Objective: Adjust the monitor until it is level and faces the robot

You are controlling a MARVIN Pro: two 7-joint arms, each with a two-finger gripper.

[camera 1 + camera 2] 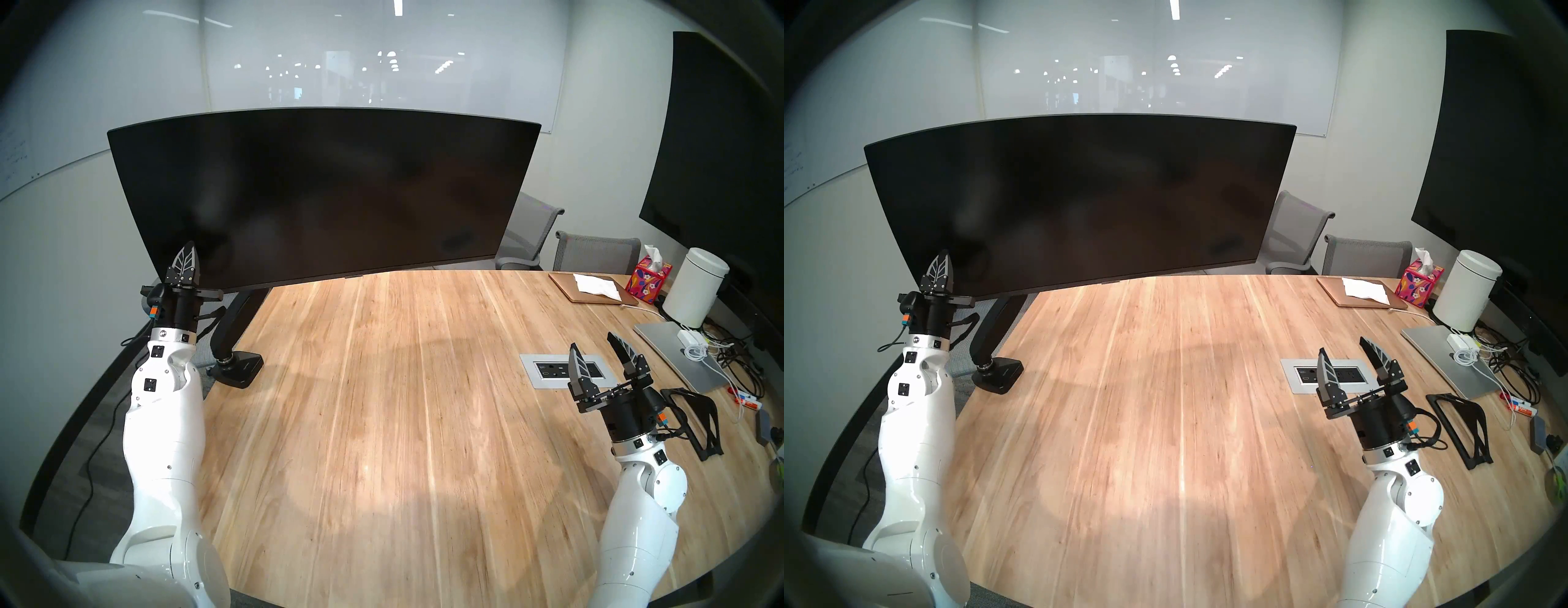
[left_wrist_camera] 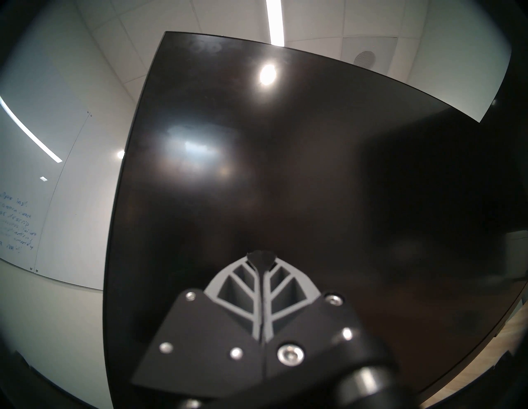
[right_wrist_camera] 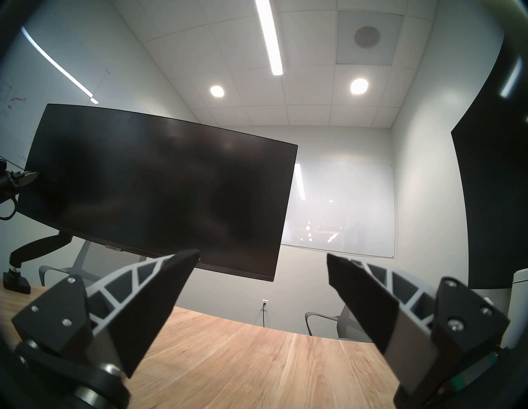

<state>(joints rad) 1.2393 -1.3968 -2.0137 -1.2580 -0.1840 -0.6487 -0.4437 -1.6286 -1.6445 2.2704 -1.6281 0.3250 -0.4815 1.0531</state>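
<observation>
1. Nearest you, your right gripper hangs over the wooden table on its right side, fingers spread wide with nothing between them, just in front of the inset power outlet panel.
2. Your left gripper is raised at the table's left edge, its two fingers pressed flat together with nothing between them. The tips sit in front of the monitor's lower left corner; you cannot tell from the head views whether they touch the glass.
3. The monitor is a very wide, curved black screen with a thin bezel and a small tab at bottom centre. It floats over the table's far left part and faces you roughly, but it is not level: its left end sits lower than its right in the head views.
4. Its black jointed arm mount clamps at the left table edge; the upper joints are hidden behind the screen.
5. You have bare tabletop beneath and in front of the screen. Cables and a laptop crowd the right edge.
6. Farthest, a larger flat black screen on the right wall is cut off by the dark rim.
</observation>
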